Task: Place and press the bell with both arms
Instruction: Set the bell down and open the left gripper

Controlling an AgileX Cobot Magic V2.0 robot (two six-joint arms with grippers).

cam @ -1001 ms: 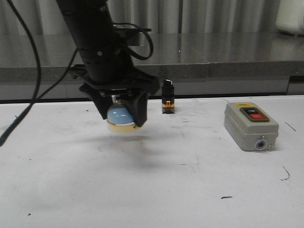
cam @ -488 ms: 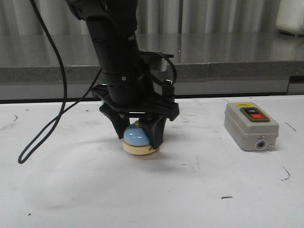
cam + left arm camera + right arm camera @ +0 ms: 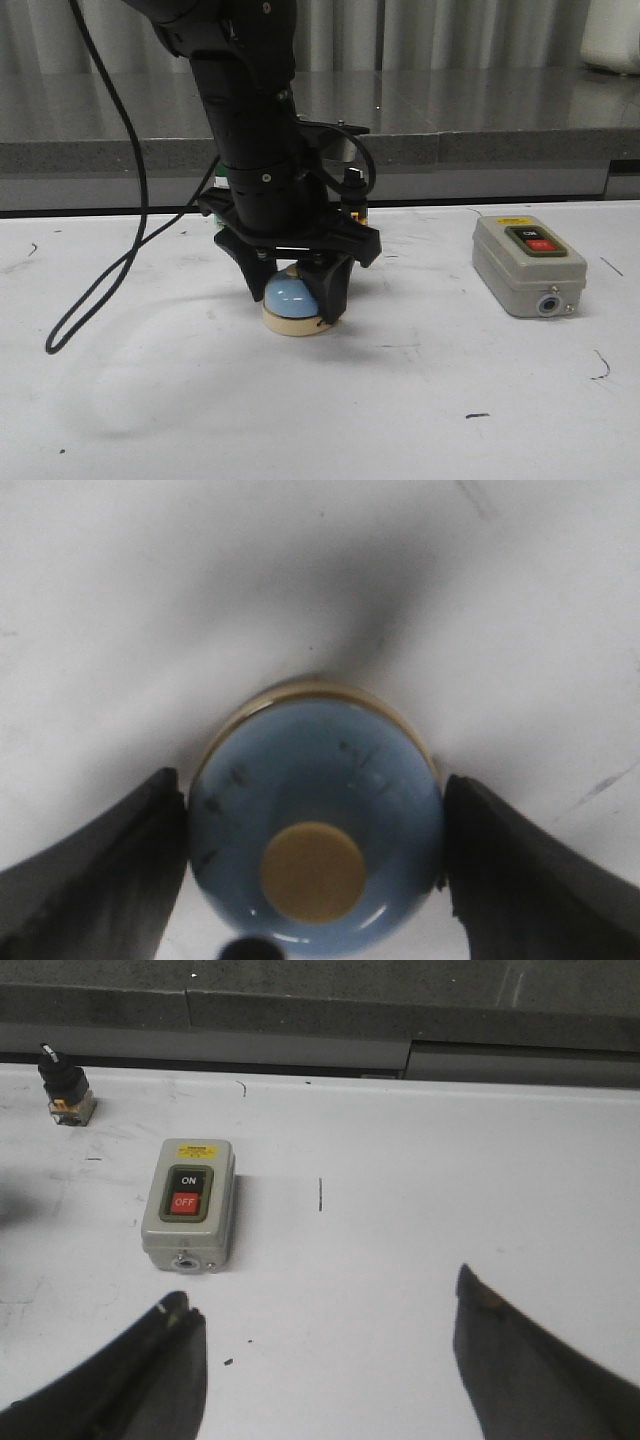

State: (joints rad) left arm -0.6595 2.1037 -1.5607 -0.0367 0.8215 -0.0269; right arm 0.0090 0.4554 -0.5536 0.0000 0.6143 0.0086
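Observation:
The bell (image 3: 293, 297), with a light-blue dome and cream base, stands on the white table (image 3: 150, 400) left of centre. My left gripper (image 3: 293, 306) reaches down over it, with its black fingers against both sides of the dome. In the left wrist view the bell (image 3: 315, 830) fills the space between the fingers of the left gripper (image 3: 313, 792), and its cream top button shows. My right gripper (image 3: 322, 1292) is open and empty above bare table. The right arm is out of the front view.
A grey switch box (image 3: 527, 265) with black and red buttons lies at the right, and shows beyond the right gripper (image 3: 188, 1205). A small black-capped switch (image 3: 352, 200) stands behind the left arm, also in the right wrist view (image 3: 65, 1085). A black cable (image 3: 120, 270) loops at the left.
My left gripper carried the bell rightward and down from above the table onto the table surface. In the last half second it barely moved.

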